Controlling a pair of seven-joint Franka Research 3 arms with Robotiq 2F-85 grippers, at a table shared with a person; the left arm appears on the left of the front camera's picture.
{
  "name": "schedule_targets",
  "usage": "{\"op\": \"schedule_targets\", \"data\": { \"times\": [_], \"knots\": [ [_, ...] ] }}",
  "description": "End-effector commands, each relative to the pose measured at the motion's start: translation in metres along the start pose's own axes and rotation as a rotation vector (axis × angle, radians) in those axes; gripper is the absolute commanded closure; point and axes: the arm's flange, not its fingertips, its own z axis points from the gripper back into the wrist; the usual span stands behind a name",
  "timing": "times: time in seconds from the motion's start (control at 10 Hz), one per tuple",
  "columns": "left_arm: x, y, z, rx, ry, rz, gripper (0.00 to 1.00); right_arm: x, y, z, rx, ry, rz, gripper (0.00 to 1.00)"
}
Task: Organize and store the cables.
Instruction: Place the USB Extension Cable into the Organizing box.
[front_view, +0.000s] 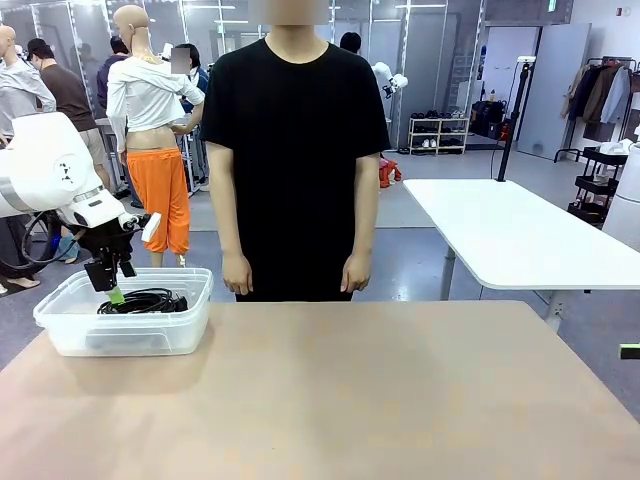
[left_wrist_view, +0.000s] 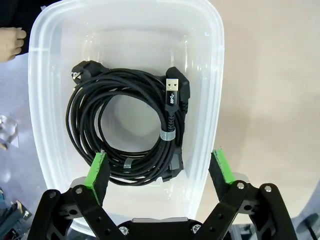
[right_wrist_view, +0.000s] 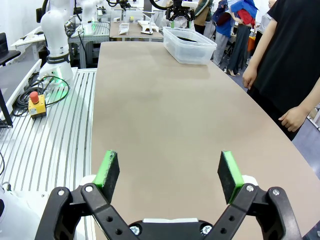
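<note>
Counter: a plain tan counter (front_view: 350, 390), bare across its middle, with a person in a black shirt (front_view: 295, 150) standing at its far edge, arms hanging down.
Room: an open workshop with a second white table (front_view: 520, 235) behind on the right and a grey floor.
Bin: a clear plastic bin (front_view: 60, 325) sits on the counter's far left corner.
Cables: the cables (left_wrist_view: 125, 130), black cords wound into a flat round stack, lie inside the bin, one USB plug on top.
Left hand: the left hand (left_wrist_view: 159, 170) hangs just above the bin, released, its green pads (left_wrist_view: 96, 170) spread wide over the near side of the coils and holding nothing.
Right hand: the right hand (right_wrist_view: 169, 175) is released and empty above the bare counter, well apart from the bin.
</note>
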Motion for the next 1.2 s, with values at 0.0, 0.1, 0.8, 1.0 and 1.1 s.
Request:
{"op": "schedule_targets", "data": {
  "times": [0.0,0.1,0.8,1.0,1.1],
  "knots": [
    [-0.002,0.0014,-0.0039,-0.005,0.001,-0.013,0.0,0.0031,0.0002,0.001,-0.003,0.017,-0.005,0.0],
    [-0.002,0.0014,-0.0039,-0.005,0.001,-0.013,0.0,0.0031,0.0002,0.001,-0.003,0.017,-0.005,0.0],
    [-0.002,0.0014,-0.0039,-0.005,0.001,-0.013,0.0,0.0031,0.0002,0.001,-0.003,0.017,-0.005,0.0],
    [-0.002,0.0014,-0.0039,-0.005,0.001,-0.013,0.0,0.0031,0.0002,0.001,-0.003,0.017,-0.005,0.0],
    [-0.002,0.0014,-0.0039,-0.005,0.001,-0.013,0.0,0.0031,0.0002,0.001,-0.003,0.017,-0.005,0.0]
  ]
}}
